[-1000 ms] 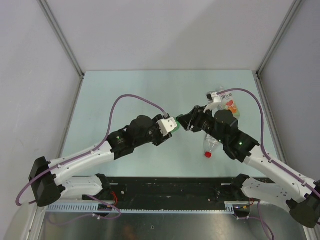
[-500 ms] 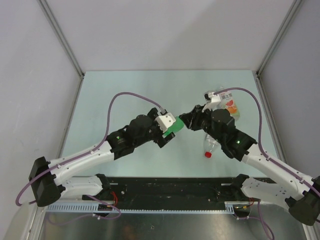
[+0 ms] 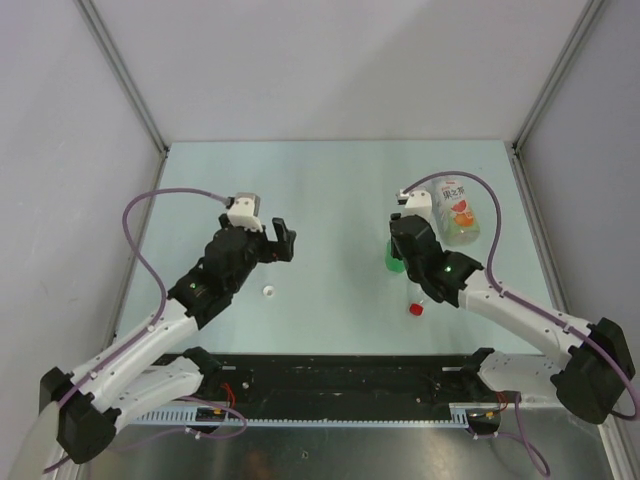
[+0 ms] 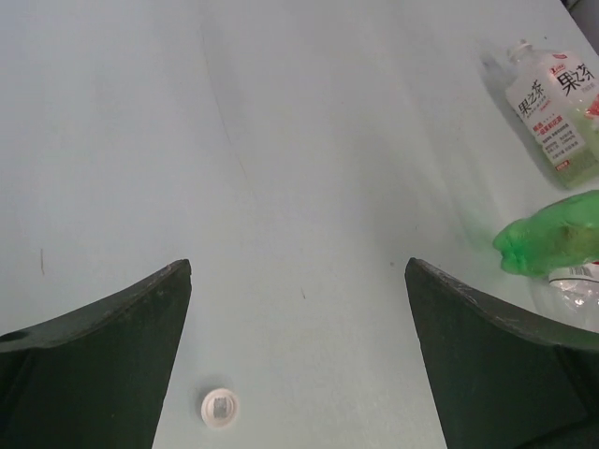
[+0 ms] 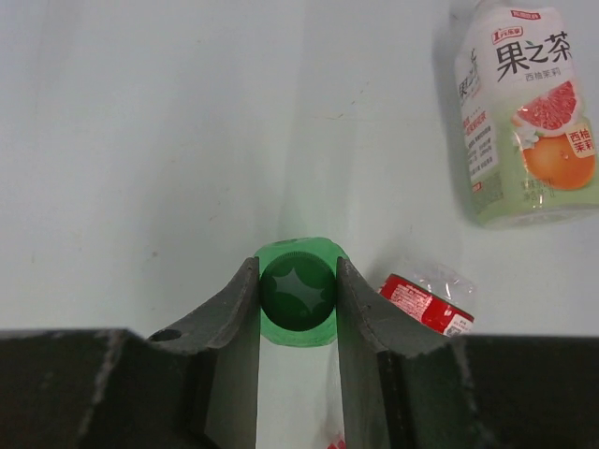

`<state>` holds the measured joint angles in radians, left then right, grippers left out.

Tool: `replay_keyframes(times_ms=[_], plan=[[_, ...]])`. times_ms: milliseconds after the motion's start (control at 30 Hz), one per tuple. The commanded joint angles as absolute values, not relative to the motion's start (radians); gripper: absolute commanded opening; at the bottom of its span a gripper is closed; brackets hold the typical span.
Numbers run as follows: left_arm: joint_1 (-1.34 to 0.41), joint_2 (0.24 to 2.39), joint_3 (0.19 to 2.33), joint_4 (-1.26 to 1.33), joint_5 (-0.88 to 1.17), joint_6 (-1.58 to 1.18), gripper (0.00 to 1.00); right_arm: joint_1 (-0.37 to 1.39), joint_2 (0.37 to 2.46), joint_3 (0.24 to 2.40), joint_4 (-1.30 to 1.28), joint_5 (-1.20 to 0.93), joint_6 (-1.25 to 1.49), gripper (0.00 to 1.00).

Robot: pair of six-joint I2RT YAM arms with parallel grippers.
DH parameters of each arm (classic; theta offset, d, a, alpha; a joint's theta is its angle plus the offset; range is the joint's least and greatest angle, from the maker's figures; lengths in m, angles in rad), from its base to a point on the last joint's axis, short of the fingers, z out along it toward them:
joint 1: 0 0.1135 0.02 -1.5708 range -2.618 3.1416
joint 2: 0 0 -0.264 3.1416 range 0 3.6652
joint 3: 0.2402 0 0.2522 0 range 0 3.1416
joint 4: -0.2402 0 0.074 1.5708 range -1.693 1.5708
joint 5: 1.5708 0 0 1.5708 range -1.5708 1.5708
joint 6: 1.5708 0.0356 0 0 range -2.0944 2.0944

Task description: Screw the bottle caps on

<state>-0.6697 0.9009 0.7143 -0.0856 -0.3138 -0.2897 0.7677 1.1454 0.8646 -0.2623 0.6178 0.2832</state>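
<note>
My right gripper (image 5: pixel 298 290) is shut on the green cap (image 5: pixel 298 286), which sits on the small green bottle (image 5: pixel 281 253); the bottle also shows under this gripper in the top view (image 3: pixel 392 260). My left gripper (image 4: pixel 298 271) is open and empty above the table, at the left in the top view (image 3: pixel 286 240). The white cap (image 4: pixel 219 408) lies loose on the table just below its left finger, and shows in the top view (image 3: pixel 268 291). The red cap (image 3: pixel 415 309) is on the slim clear bottle near the right arm. The slim clear bottle (image 5: pixel 426 299) lies beside the green one. The wider bottle (image 3: pixel 458 212) lies at the back right.
The grey side walls and the metal frame posts (image 3: pixel 130 95) close in the table on the left, right and back. The black rail (image 3: pixel 340 375) runs along the near edge by the arm bases.
The grippers were together mid-table on the green bottle. My left gripper has let go and swung back left, now open. My right gripper has carried the green bottle to the right.
</note>
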Motion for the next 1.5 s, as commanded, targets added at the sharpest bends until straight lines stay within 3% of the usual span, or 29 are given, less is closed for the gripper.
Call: replay_keyframes(times_ms=[0,567,967,1067,1167,1467], plan=[[-0.647,0.843,0.671,-0.061,-0.332,-0.443,1.0,0.76,1.173,0.888,-0.198,0.689,0.26,0.13],[-0.644,0.82,0.638,-0.072,-0.315,-0.495,0.99,0.744,1.179,0.803,-0.214,0.671,0.385,0.41],[-0.645,0.828,0.648,-0.088,-0.292,-0.51,0.99,0.742,1.119,0.798,-0.221,0.652,0.386,0.75],[-0.645,0.833,0.657,-0.089,-0.291,-0.505,0.99,0.732,1.075,0.8,-0.201,0.617,0.346,0.91],[-0.646,0.846,0.676,-0.09,-0.28,-0.484,0.99,0.666,1.018,0.812,-0.172,0.531,0.312,0.98],[-0.639,0.891,0.713,-0.1,-0.256,-0.437,0.99,0.259,1.15,1.001,-0.318,0.27,0.232,0.99]])
